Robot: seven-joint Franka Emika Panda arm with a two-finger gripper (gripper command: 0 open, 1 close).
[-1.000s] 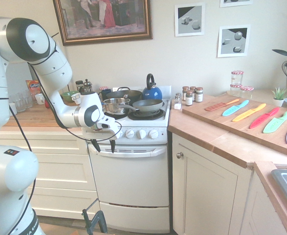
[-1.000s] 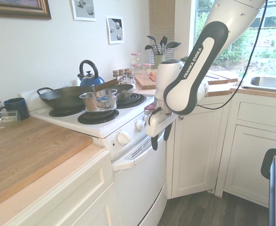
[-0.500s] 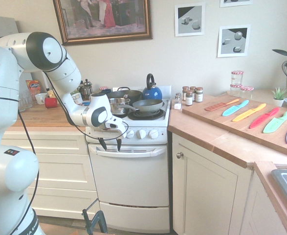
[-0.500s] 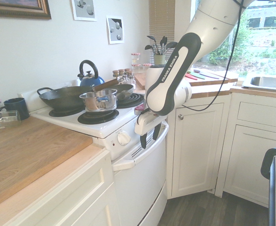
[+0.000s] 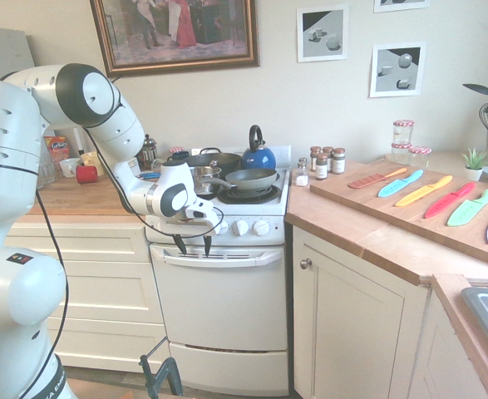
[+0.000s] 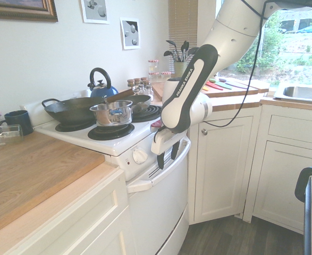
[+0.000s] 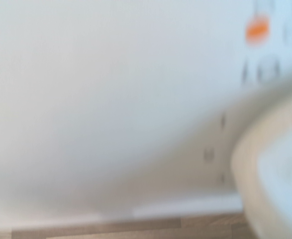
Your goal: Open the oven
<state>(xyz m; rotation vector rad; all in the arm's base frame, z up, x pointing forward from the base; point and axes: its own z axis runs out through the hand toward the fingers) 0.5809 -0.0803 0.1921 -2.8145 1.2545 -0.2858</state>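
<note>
The oven [image 5: 227, 316] is a small white stove between cream cabinets, and its front door [image 6: 158, 212] is closed. A wide white bar handle [image 5: 227, 258] runs across the top of the door, under a row of round white knobs [image 5: 240, 227]. My gripper [image 5: 193, 244] points down in front of the control panel, at the left end of the handle. Its two dark fingers [image 5: 179, 245] stand apart and hold nothing. From the other side, the gripper [image 6: 167, 155] hangs just above the handle [image 6: 163, 169]. The wrist view is a blurred white oven panel [image 7: 111, 99] with a round knob [image 7: 275, 174].
Pots, a pan [image 5: 250, 178] and a blue kettle [image 5: 258, 155] stand on the burners. Cream cabinets [image 5: 356, 324] flank the stove. On the right counter lies a wooden board with coloured knives [image 5: 426, 199]. Spice jars [image 5: 322, 162] stand by the stove. The sink [image 6: 304, 93] is further right.
The arm has swung in toward the stove. The open gripper moved from off the door's left edge to just above the left end of the handle.
</note>
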